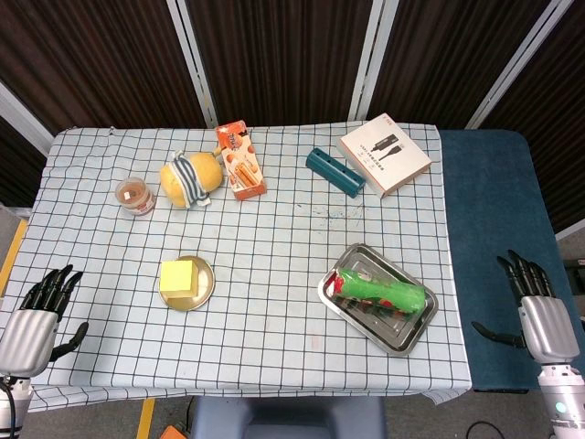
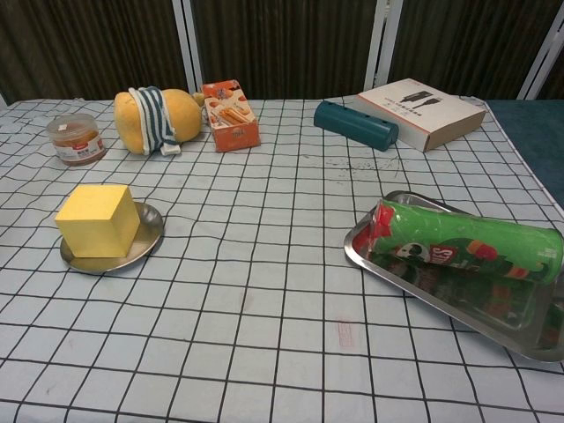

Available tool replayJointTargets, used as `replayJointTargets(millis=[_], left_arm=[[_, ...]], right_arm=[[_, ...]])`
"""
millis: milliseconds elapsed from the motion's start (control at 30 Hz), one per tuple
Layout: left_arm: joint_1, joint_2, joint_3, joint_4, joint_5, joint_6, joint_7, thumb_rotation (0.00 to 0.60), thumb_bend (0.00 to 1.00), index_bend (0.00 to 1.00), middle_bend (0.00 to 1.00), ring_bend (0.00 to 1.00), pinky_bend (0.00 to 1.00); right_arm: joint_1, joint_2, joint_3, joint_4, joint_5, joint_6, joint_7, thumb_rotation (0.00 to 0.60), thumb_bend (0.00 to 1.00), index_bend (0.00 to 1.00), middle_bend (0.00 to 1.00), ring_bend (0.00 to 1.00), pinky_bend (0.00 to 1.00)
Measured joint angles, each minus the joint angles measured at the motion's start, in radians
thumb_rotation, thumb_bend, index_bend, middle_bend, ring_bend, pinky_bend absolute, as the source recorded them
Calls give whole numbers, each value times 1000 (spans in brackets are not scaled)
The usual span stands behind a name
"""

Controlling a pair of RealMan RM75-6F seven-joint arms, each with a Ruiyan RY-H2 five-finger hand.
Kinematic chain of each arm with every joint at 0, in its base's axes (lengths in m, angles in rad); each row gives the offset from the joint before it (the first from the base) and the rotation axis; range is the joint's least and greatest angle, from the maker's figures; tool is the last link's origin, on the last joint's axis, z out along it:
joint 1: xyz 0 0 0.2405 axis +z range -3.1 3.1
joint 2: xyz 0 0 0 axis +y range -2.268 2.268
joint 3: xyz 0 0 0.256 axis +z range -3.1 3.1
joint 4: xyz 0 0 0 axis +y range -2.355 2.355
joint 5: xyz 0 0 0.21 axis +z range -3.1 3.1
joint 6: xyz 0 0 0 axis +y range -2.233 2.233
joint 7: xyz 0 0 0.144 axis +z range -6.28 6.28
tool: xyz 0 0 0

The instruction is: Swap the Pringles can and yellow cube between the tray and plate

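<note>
A green Pringles can (image 1: pixel 382 293) (image 2: pixel 467 246) lies on its side in the steel tray (image 1: pixel 340 298) (image 2: pixel 458 308) at the right front. On the small round metal plate (image 1: pixel 206 291) (image 2: pixel 145 242) at the left front sits the yellow cube (image 1: pixel 178 278) (image 2: pixel 97 219). My left hand (image 1: pixel 38 315) hovers at the table's front left corner, fingers apart and holding nothing. Over the table's right end my right hand (image 1: pixel 539 311) is likewise spread and empty. Neither hand shows in the chest view.
Along the back stand a small jar (image 1: pixel 135 196), a yellow plush with a striped band (image 1: pixel 190 178), an orange snack box (image 1: pixel 240 161), a teal case (image 1: pixel 335 171) and a white box (image 1: pixel 385 153). A blue surface (image 1: pixel 494 247) lies right of the checked cloth.
</note>
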Motion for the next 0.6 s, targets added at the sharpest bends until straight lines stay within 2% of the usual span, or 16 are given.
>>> replayJointTargets(millis=[600], left_arm=[[-5,2,0,1,-6,-18,-2,600,356,0,0,0,168]], right_arm=[[14,-11,-6,22,-36,-12,15,600,59,0,0,0,0]])
